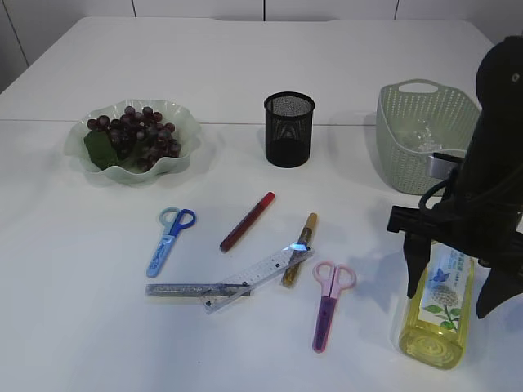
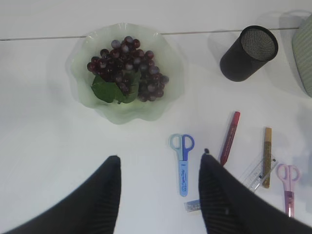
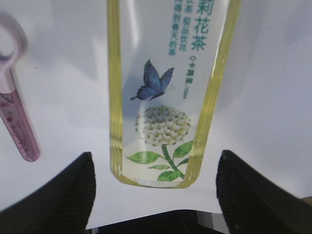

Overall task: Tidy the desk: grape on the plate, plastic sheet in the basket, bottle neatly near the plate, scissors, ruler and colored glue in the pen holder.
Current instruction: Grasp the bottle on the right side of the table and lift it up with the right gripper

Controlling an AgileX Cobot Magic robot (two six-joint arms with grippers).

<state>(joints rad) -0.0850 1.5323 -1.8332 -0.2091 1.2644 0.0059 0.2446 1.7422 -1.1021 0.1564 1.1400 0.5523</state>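
A yellow tea bottle [image 1: 437, 314] lies on its side at the front right. My right gripper [image 1: 453, 286] hangs open astride it; in the right wrist view the bottle [image 3: 165, 73] sits between the fingers of the right gripper [image 3: 155, 158], touching neither. My left gripper [image 2: 160, 163] is open and empty above bare table, near the blue scissors [image 2: 182, 163]. The grapes [image 1: 131, 131] rest on the green plate [image 1: 189, 135]. Pink scissors [image 1: 329, 302], a red glue pen [image 1: 247, 220], a gold glue pen [image 1: 300, 249] and two rulers [image 1: 245, 282] lie loose. A clear plastic sheet [image 1: 421, 132] is in the basket [image 1: 392, 122].
The black mesh pen holder [image 1: 288, 128] stands upright at the back centre, between plate and basket. The blue scissors [image 1: 170, 241] lie left of the red glue pen. The left arm does not show in the exterior view.
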